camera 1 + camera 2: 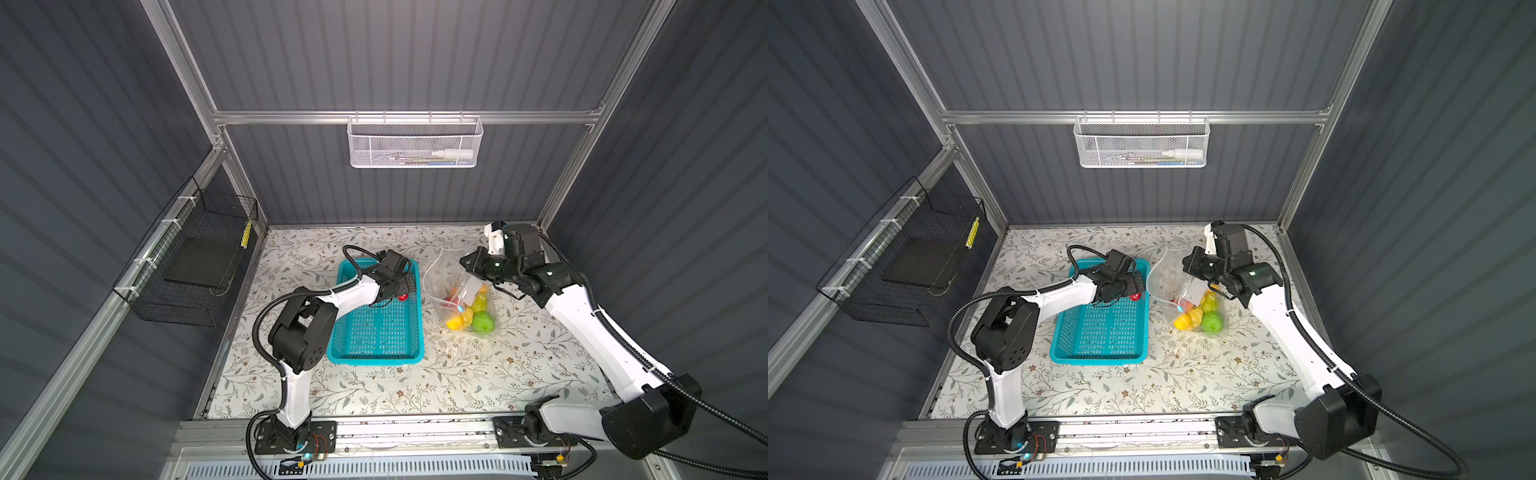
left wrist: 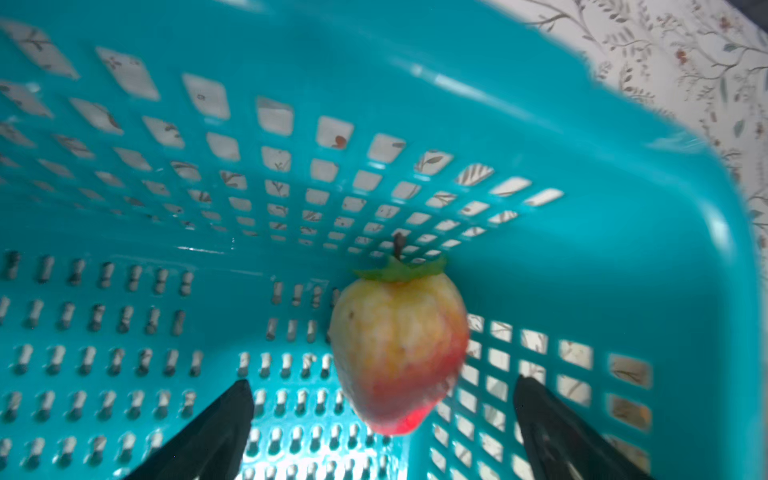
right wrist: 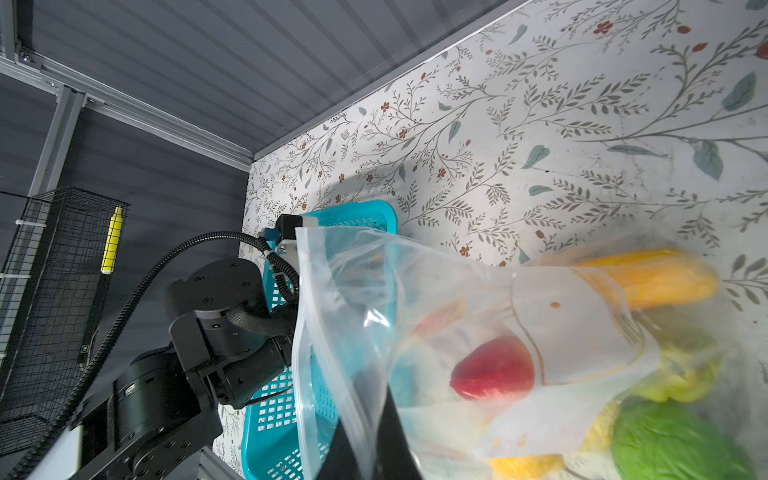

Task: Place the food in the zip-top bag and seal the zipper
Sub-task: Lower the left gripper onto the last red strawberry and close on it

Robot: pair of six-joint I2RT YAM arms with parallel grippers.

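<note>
**One strawberry in the basket, the rest in the bag**

The left claw (image 2: 384,384) hangs low inside the teal basket (image 1: 374,358). Its two fingers are wide apart. A red and yellow strawberry (image 2: 399,345) lies on the basket floor between them, at about 1 o'clock in the basket, near the side wall.

The zip-top bag (image 1: 440,274) rests on the tabletop (image 1: 457,374), just beside the basket at its 3 o'clock. The right claw (image 1: 467,261) is squeezed together. It seems to pinch the bag's edge and hold the mouth up, though the plastic hides its tips. The zipper (image 3: 301,316) is not pressed closed.

Inside the bag sit a green ball (image 1: 483,322), a yellow citrus (image 1: 457,322), a green pear (image 1: 480,302) and a second strawberry (image 3: 492,368), which lies just beside the white label (image 3: 573,324).
</note>
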